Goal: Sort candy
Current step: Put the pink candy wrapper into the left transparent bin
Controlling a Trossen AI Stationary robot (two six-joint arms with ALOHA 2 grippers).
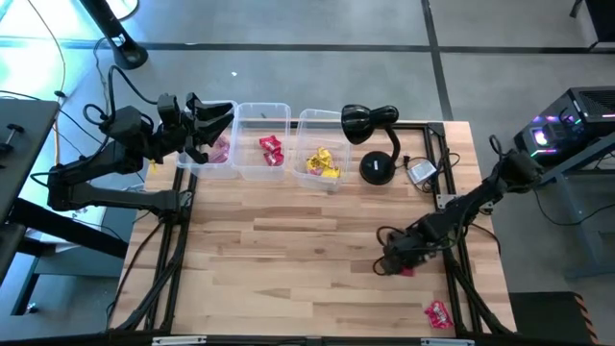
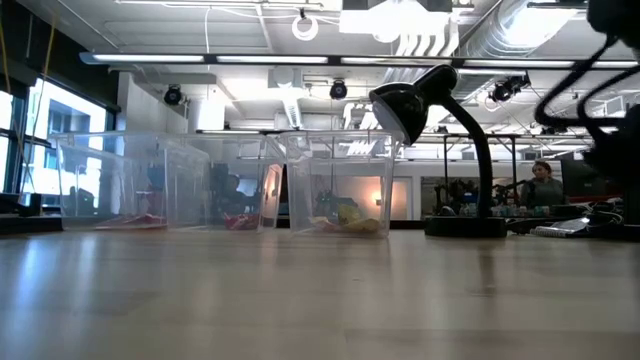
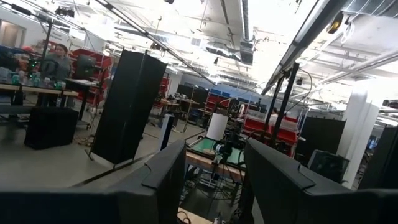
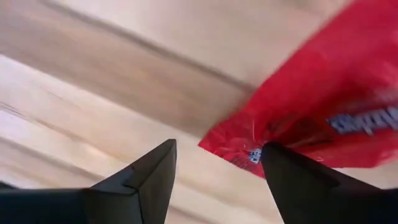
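Note:
My right gripper (image 1: 392,261) (image 4: 217,146) is low over the table's right part, open, at a red candy packet (image 1: 407,272) (image 4: 311,112) that lies flat on the wood; the packet's corner reaches into the gap between the fingers. A second red packet (image 1: 438,313) lies near the table's near right corner. My left gripper (image 1: 213,117) (image 3: 214,152) hovers open over the left clear tub (image 1: 213,154), holding nothing. Pink candy (image 1: 221,149) lies in the left tub, red candy (image 1: 271,149) in the middle tub, yellow candy (image 1: 323,161) in the right tub. My right gripper comes at the red packet from above, pointing down, with one finger (image 4: 305,180) standing over the packet's corner (image 4: 239,146). I cannot tell whether that finger touches the wrapper. The other finger is over bare wood.
The three tubs (image 2: 340,185) stand in a row along the far edge. A black desk lamp (image 1: 370,135) (image 2: 440,120) stands to their right, with a small grey box and cables (image 1: 421,171) beside it. The wood between tubs and near edge has the two red packets on it.

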